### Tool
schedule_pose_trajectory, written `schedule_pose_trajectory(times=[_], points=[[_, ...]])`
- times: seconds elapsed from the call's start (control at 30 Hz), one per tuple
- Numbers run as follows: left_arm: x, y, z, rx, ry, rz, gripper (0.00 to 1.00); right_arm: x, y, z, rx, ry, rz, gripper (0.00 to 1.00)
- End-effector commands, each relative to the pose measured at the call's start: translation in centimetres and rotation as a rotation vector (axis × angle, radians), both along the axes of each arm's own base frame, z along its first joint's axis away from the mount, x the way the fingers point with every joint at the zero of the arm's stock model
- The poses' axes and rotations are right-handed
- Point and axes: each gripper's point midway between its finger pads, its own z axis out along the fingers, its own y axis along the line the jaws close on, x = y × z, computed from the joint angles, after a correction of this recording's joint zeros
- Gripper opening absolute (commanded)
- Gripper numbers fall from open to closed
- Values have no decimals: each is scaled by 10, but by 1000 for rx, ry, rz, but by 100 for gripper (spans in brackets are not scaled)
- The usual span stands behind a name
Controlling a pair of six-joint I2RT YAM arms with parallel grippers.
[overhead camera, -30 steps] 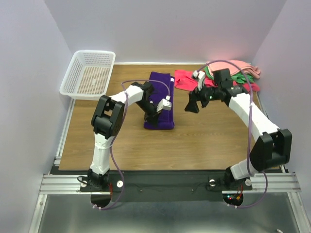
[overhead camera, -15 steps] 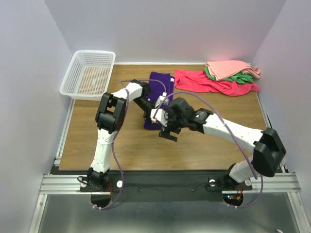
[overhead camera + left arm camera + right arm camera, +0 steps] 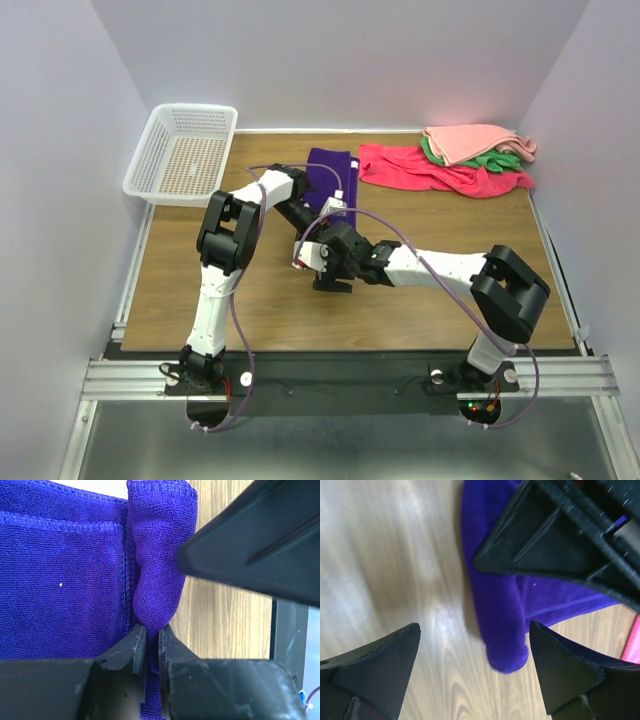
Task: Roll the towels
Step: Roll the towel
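Observation:
A deep purple towel [image 3: 331,166] lies lengthwise in the middle of the table, its near part hidden under both arms. In the left wrist view the towel [image 3: 60,580] has a rolled fold [image 3: 156,565] along its edge. My left gripper [image 3: 148,629] is pinched on the middle of that fold, with cloth between its jaws. My right gripper [image 3: 474,630] hangs wide open over the roll's rounded end [image 3: 506,645], one finger on each side and touching nothing. From above, the right gripper [image 3: 328,272] is at the towel's near end.
A red towel [image 3: 415,168] lies at the back right, with a salmon-pink towel [image 3: 475,138] and a green towel [image 3: 492,158] piled on it. A white mesh basket [image 3: 185,150] stands at the back left corner. Bare wood [image 3: 430,230] surrounds the purple towel.
My right arm has swung from the towel pile at the back right across to the near end of the purple towel, staying open. The left gripper has kept its hold on the fold.

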Motion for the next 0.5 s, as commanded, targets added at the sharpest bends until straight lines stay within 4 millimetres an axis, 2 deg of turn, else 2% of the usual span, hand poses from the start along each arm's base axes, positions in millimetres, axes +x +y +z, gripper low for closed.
schedule_pose_trajectory(times=[0.0,0.1,0.2,0.23,0.3,0.4,0.43,0.47], points=[[-5,42,-57,233,-8,-72,19,21,16,6,40,-107,-15,94],[-5,42,-57,236,-8,-72,20,22,16,-3,29,-105,-13,92],[-6,43,-55,238,-14,-76,22,19,17,-16,19,-74,-16,81],[-5,44,-53,237,-17,-73,25,19,17,-19,19,-63,-21,66],[-4,43,-47,224,-29,-64,29,13,16,-26,28,-25,-26,49],[-5,41,-37,202,-30,-50,33,8,10,-31,53,42,-30,34],[-4,41,-33,196,-37,-46,36,5,9,-32,69,76,-31,23],[-4,40,-29,191,-33,-38,37,4,5,-34,75,106,-31,17]])
